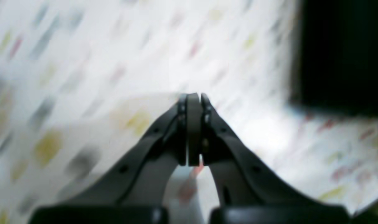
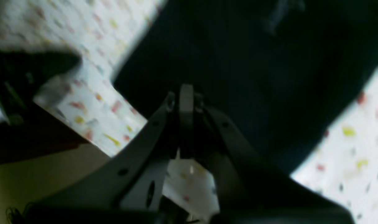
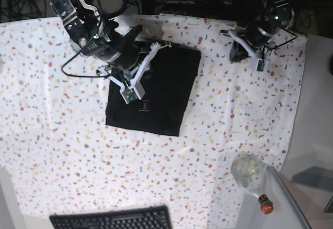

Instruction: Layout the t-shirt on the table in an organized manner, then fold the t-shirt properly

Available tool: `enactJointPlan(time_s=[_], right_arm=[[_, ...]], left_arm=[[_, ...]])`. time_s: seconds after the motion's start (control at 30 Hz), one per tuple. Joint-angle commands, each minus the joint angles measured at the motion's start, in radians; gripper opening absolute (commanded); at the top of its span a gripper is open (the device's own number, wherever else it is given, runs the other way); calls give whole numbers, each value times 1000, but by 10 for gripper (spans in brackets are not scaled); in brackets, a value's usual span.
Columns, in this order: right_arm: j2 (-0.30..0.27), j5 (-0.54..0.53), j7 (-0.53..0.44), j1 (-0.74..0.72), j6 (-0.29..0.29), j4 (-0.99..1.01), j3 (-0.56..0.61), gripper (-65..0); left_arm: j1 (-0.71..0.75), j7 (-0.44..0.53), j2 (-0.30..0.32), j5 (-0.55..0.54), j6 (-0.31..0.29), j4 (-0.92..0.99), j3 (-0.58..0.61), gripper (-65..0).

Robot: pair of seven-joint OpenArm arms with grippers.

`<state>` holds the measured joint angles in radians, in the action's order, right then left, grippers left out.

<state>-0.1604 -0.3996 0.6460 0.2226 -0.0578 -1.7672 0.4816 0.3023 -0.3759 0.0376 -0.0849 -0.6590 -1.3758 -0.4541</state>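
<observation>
The t-shirt [image 3: 153,91] lies on the bench [image 3: 52,135] as a compact, roughly rectangular black packet, which reads as the fold being mostly or wholly made. The step in hand looks like the final tidy and withdrawal.

The right claw [image 3: 134,32] hangs over the packet's top left corner, its jaws clenched with nothing between them. In the right wrist view the right claw's tips are pressed flat together, with black cloth spreading ahead of them and to both sides, and speckled bench showing off to the left and lower right. Whether the tips touch the fabric cannot be told from the blur.

The left claw [image 1: 193,102] is also clenched and empty. It sits well apart from the garment, over bare speckled bench, with only a dark block off at the upper right of its own view.

To finish well, the right claw should probably lift straight up off the cloth rather than sweep sideways, since a closed tip dragged across soft fabric could pull the top layer and spoil the edge beneath it. If a corner needs squaring, a light press and a short stroke outward from the packet's middle would suit better than a pinch. The left arm is best kept clear of the packet.
</observation>
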Motion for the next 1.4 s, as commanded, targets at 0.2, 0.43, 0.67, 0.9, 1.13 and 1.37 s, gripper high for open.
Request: enactJointPlan(time_s=[0.2, 0.43, 0.67, 0.9, 1.13, 1.37], right_arm=[[6, -3, -87, 25, 2, 65, -7, -650], [-43, -6, -110, 42, -3, 92, -8, -650], [-51, -2, -110, 41, -3, 157, -8, -650], [-61, -2, -107, 91, -4, 31, -8, -650], [-158, -3, -87, 271, -4, -227, -113, -650], [-253, -2, -81, 507, 2, -234, -271, -650]], left_arm=[[-79, 18, -46, -5, -6, 36, 42, -650], [-36, 18, -43, -5, -6, 63, 163, -650], [10, 18, -43, -5, -6, 60, 183, -650], [34, 18, -29, -13, -6, 3, 165, -650], [160, 10, -21, -9, -8, -225, -12, -650], [361, 13, 58, -13, -12, -310, -65, -650]])
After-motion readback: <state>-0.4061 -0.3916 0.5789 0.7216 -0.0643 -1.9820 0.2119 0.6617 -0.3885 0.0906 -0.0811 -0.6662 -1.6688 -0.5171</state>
